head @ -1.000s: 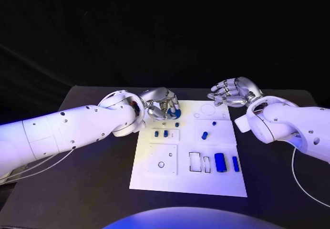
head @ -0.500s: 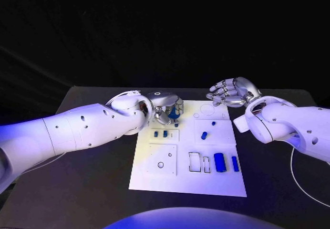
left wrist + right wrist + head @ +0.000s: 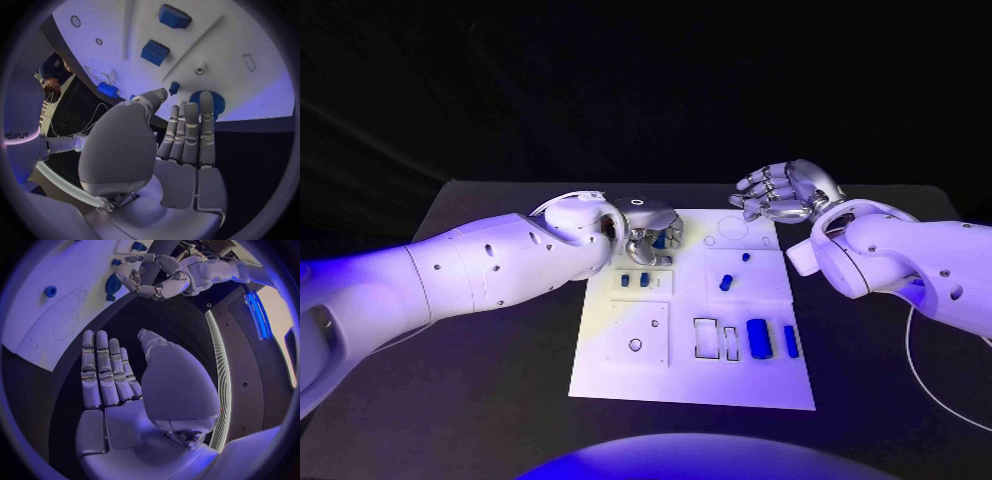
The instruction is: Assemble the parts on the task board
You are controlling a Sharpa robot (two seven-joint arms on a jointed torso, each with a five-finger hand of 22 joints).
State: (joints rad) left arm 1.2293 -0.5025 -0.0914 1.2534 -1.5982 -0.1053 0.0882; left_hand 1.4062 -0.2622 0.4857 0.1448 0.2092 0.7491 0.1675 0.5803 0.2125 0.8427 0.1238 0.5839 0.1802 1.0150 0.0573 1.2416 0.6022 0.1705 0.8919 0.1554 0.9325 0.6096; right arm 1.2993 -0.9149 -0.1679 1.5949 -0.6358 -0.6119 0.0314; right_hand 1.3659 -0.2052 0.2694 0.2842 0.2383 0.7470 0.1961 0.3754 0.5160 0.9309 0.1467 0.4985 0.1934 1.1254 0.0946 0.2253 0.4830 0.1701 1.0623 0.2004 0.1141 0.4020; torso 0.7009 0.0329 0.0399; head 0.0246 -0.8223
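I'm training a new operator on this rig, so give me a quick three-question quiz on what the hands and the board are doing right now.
1. True or false: the right hand is holding a blue part.
2. Which hand has its fingers at the round blue disc on the far edge of the task board? A) the left hand B) the right hand C) neither
3. Fill in: the large blue block lies on the near part of the board, toward the robot's ____ side.

Key: 1 false, its fingers are spread and it holds nothing; 2 A; 3 right.
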